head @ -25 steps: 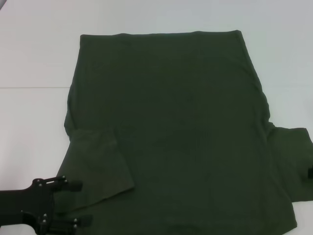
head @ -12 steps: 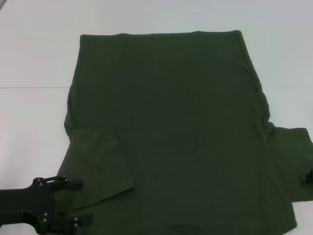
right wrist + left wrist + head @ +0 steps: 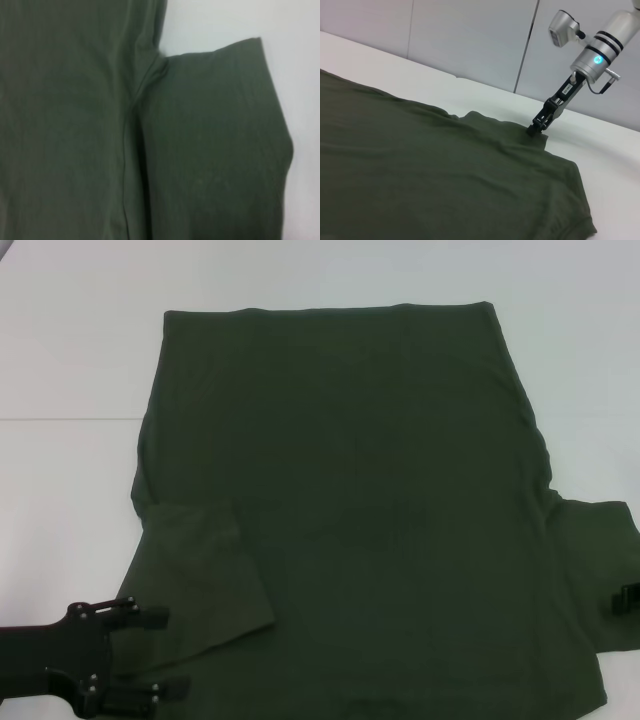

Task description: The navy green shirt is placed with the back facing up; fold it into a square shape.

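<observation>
I see a flat white table point(image 3: 70, 360) with a faint straight seam line across it on my left. One thing lies directly on it: the large dark olive-green short-sleeved cloth T-shirt point(image 3: 350, 510), spread flat, plain side up, no lettering visible. Hem edge is at the far side, straight. Left sleeve is folded inward onto the body; right sleeve is out flat on the white surface. Cloth runs off the near edge of the head view. Bare white top shows on the far, left and right sides of the shirt.
</observation>
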You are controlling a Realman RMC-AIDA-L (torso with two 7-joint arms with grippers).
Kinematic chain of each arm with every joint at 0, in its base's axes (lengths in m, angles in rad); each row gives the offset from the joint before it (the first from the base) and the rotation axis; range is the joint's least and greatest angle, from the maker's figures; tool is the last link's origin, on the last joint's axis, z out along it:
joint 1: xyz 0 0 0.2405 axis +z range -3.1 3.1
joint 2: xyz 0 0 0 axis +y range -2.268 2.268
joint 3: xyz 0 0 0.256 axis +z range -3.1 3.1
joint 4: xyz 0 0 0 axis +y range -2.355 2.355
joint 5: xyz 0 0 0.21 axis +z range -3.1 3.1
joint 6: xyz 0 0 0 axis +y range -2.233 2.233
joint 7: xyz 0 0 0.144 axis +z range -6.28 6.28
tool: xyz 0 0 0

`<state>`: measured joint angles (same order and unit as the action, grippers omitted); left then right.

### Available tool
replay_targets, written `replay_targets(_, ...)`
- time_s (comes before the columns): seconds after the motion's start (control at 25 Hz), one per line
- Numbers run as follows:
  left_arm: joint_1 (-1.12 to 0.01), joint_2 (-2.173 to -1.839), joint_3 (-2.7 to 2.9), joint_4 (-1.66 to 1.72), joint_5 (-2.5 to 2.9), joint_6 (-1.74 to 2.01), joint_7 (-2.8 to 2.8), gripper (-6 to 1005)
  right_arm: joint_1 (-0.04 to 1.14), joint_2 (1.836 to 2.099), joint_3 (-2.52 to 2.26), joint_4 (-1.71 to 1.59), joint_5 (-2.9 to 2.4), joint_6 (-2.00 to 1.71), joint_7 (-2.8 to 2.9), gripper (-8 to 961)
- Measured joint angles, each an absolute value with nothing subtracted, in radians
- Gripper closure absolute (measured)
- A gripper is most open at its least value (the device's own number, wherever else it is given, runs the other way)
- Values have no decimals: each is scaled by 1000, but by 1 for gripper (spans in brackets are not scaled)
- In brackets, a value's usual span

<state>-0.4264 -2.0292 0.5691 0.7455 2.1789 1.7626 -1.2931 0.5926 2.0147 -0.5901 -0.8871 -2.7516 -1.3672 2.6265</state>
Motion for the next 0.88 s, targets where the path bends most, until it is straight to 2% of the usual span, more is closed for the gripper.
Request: replay_targets(0.88, -430, -2031, 569, 745, 2177, 1765, -1298, 63, 591, 2009, -594, -868, -2687, -1380, 2587, 197)
